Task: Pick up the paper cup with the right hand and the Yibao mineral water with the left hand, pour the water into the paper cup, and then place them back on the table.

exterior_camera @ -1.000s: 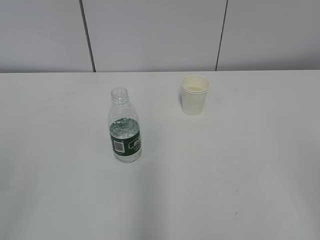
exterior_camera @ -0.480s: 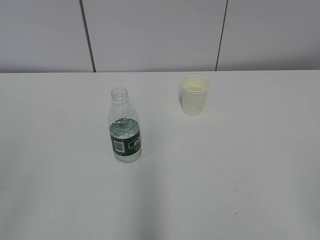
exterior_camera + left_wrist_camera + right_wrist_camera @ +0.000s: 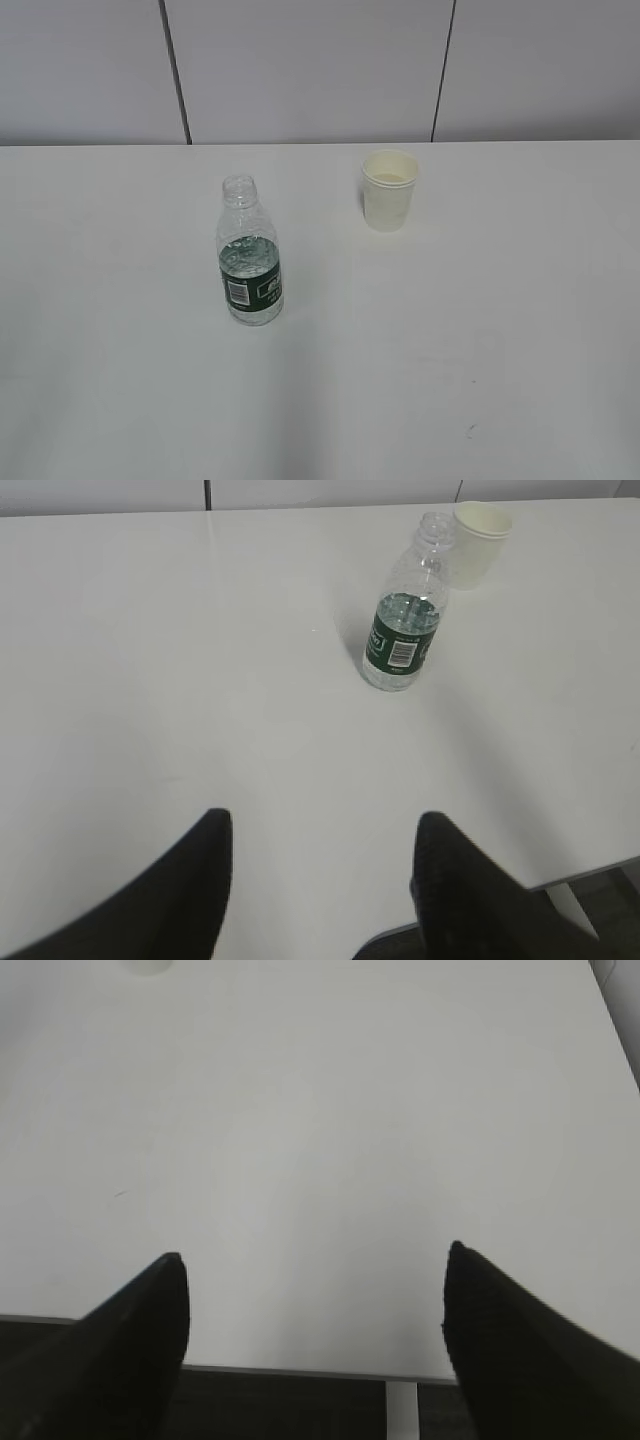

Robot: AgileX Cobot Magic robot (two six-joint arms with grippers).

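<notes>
The Yibao mineral water bottle (image 3: 249,255) stands upright and capless on the white table (image 3: 450,350), left of centre; it also shows in the left wrist view (image 3: 405,615). The white paper cup (image 3: 389,189) stands upright farther back and right, and sits behind the bottle in the left wrist view (image 3: 480,540). Only its base shows at the top edge of the right wrist view (image 3: 150,966). My left gripper (image 3: 322,825) is open and empty, well short of the bottle. My right gripper (image 3: 315,1260) is open and empty over the table's near edge. Neither arm shows in the exterior view.
A grey panelled wall (image 3: 300,70) with dark seams rises behind the table. The table's near edge (image 3: 300,1370) and a white leg (image 3: 401,1410) show in the right wrist view. A tiny dark speck (image 3: 470,430) lies at the front right.
</notes>
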